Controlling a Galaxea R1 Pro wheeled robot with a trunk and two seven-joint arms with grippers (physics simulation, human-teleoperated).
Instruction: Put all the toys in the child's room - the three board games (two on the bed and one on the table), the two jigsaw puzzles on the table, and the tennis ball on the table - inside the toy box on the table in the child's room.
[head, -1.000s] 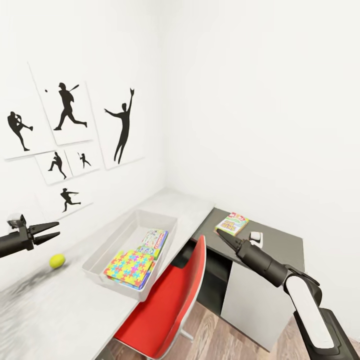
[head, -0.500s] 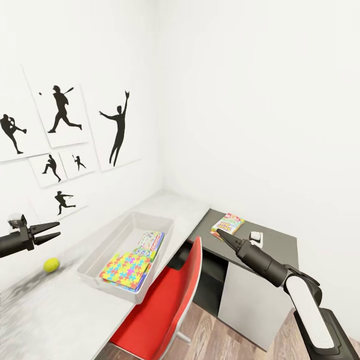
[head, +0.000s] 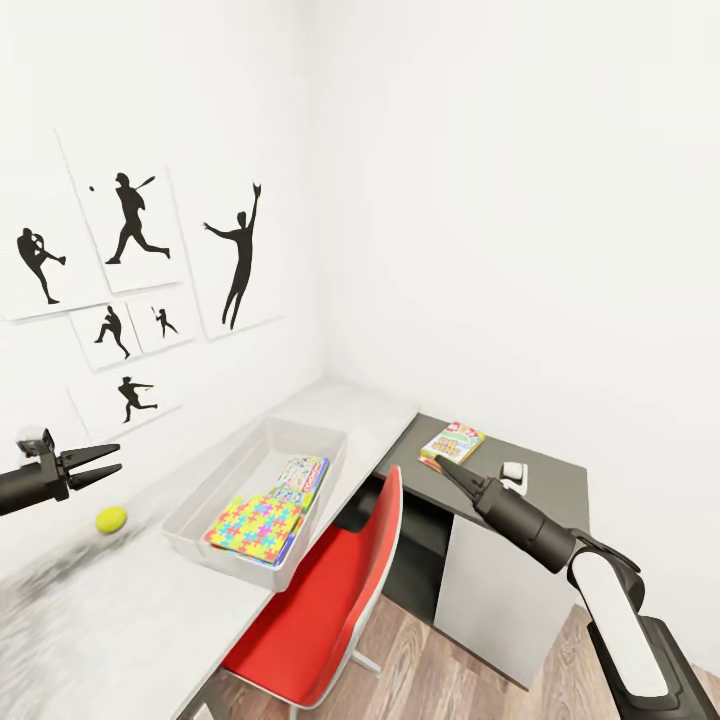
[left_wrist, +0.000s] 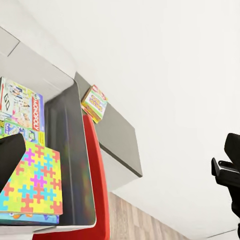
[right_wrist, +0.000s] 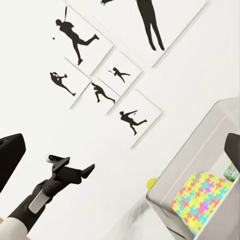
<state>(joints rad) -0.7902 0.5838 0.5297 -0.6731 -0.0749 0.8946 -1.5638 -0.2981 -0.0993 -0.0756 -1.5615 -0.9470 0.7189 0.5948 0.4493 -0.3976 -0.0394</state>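
Head view: left gripper (head: 108, 462) open, empty.

I'm reading just two words: "MONOPOLY" and "GO", printed on the board game (left_wrist: 20, 111) lying in the toy box (left_wrist: 75, 150), seen in the left wrist view. The second board game (left_wrist: 95, 102) on the dark surface (left_wrist: 117, 140) is showing print too small to make out. I'm finding nothing else legible.
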